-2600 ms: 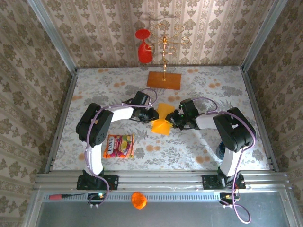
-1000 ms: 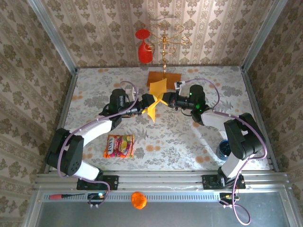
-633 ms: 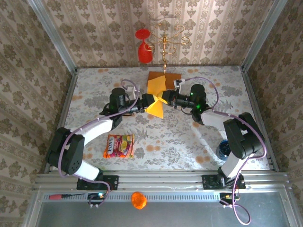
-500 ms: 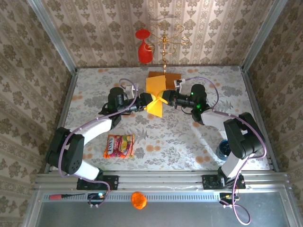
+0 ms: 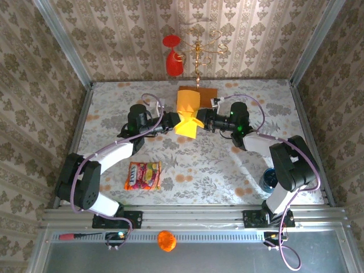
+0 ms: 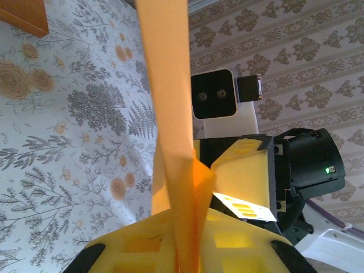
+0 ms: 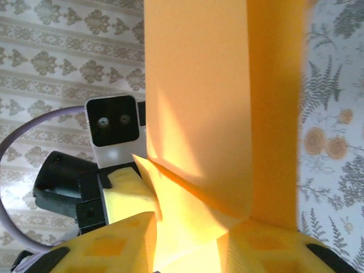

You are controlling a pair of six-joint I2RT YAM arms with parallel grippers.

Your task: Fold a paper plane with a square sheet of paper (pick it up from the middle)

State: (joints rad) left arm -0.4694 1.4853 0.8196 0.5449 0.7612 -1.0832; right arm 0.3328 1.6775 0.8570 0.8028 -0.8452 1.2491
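Up off the table [image 5: 227, 165], seen from above, the two arms meet nose to nose, and the sheet of paper [image 5: 186, 111] hangs in the air between the left gripper [image 5: 173, 122] and the right gripper [image 5: 200, 120]. It is already partly folded, a tall flap rising above the fingertips and a wider skirt hanging below them. Beyond the tools sits the brownish-orange board [image 5: 207, 92] with its gold stand, and on the near side of the left gripper lies the snack packet [image 5: 143, 175]. Along the left wrist's own line of sight, the paper [image 6: 168, 85] runs edge-on straight down into the left gripper's yellow pads [image 6: 131, 247], which look pinched tight on it, and one pad [image 6: 244, 176] of the right gripper sits just beside the sheet on the far side. From the right wrist, the paper [image 7: 199, 102] stands broad and upright straight ahead of the fingers, its lower folds tucked down between the right gripper's pads [image 7: 108, 250]. Those pads stand visibly apart, so I would call that tool partly open with the sheet loose in the gap. To my eye this is a mid-fold change of hold, the left hand carrying the sheet. The next move calls for the right gripper to back straight off without snagging the loose flap, then take a fresh hold for the following crease.
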